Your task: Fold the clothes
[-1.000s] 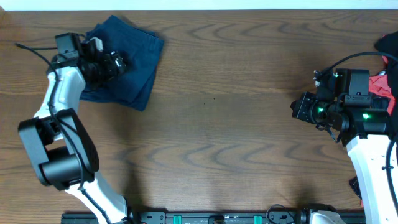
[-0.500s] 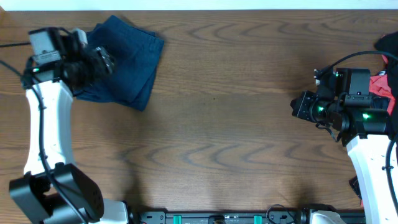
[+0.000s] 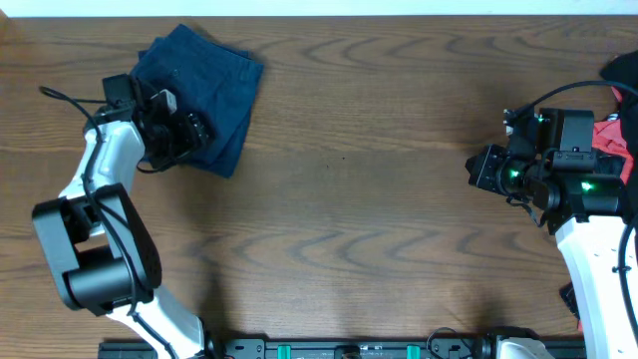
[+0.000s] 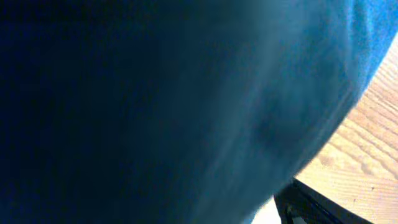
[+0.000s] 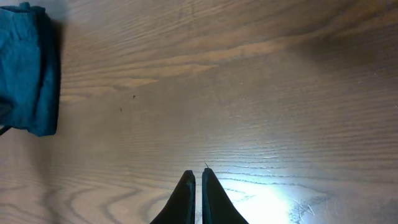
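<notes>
L gripper (image 3: 194, 130) has swung back in from the left onto the folded blue garment (image 3: 214, 70), now directly beneath and ahead of it; its jaws are wide open, but I can't tell whether the gap is changing (wrist cam nearly all fabric); I judge it's about to grip the garment; R gripper (image 5: 194, 186) fingers together, empty.

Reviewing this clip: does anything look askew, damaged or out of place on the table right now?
Nothing looks damaged or spilled. The folded blue garment lies at an angle to the table edges, and its layers do not line up along the lower side. A red and black clothing pile sits at the right edge, partly out of view.
</notes>
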